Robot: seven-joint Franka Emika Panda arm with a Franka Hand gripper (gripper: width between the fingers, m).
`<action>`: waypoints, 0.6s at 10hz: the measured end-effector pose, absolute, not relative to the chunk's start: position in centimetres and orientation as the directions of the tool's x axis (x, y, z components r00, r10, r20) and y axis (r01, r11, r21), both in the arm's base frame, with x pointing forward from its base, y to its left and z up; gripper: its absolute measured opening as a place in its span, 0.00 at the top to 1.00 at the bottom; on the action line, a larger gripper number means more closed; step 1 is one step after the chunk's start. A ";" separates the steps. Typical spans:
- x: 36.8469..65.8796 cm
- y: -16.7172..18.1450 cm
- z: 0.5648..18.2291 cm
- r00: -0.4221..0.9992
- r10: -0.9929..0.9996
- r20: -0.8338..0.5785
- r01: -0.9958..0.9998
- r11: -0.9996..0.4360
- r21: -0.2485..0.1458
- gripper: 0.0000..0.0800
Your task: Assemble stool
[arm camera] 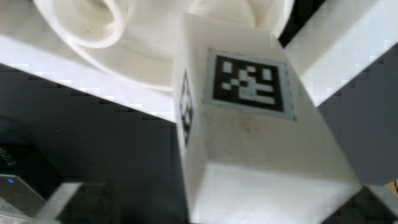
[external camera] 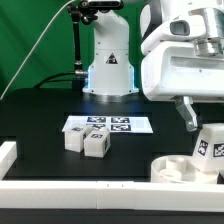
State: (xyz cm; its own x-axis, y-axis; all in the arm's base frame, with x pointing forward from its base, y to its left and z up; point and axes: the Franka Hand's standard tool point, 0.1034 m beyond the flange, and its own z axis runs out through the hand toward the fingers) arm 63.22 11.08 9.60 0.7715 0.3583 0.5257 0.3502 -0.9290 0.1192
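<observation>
- Black worktop (external camera: pixel 40 120) carries everything. The parts sit toward the camera side, and the arm's white base (external camera: pixel 108 65) stands behind them.
- White border rail (external camera: pixel 70 186) runs along the near edge. Probably a stop to push parts against.
- Claw (external camera: pixel 205 126) hangs low at the exterior view's right, straddling the top of one leg. Jaws look parted: the wrist view shows a dark gap between one finger (arm camera: pixel 59 200) and the leg's side, so nothing looks clamped. The other finger is not clear.
- Marker board (external camera: pixel 108 124) lies flat mid-worktop, tags up, well apart from the claw. It's a reference only.
- Round stool seat (external camera: pixel 172 170) lies flat in the near corner on the exterior view's right, right up against the rail. Likely parked there so the rail braces it while legs go in.
- Upright leg (external camera: pixel 210 148) stands on the seat's far-right part with its tag facing the camera. In the wrist view its far end meets the seat's curved rim. Can't tell if it's fully home in a socket.
- Two loose legs (external camera: pixel 75 140) and (external camera: pixel 97 146) sit side by side just in front of the marker board, nearly touching. They are within the arm's reach and probably waiting their turn.
</observation>
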 end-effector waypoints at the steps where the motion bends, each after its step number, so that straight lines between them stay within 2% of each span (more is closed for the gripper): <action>1: 63.3 11.3 10.0 0.769 0.360 0.528 0.352 -0.928 0.119 0.21; 6: 63.5 11.0 12.3 0.798 0.361 0.482 0.356 -0.928 0.107 0.19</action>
State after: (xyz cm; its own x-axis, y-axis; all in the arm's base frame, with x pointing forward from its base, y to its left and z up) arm 63.55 11.03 12.32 0.7983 0.3612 0.4819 0.3558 -0.9285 0.1066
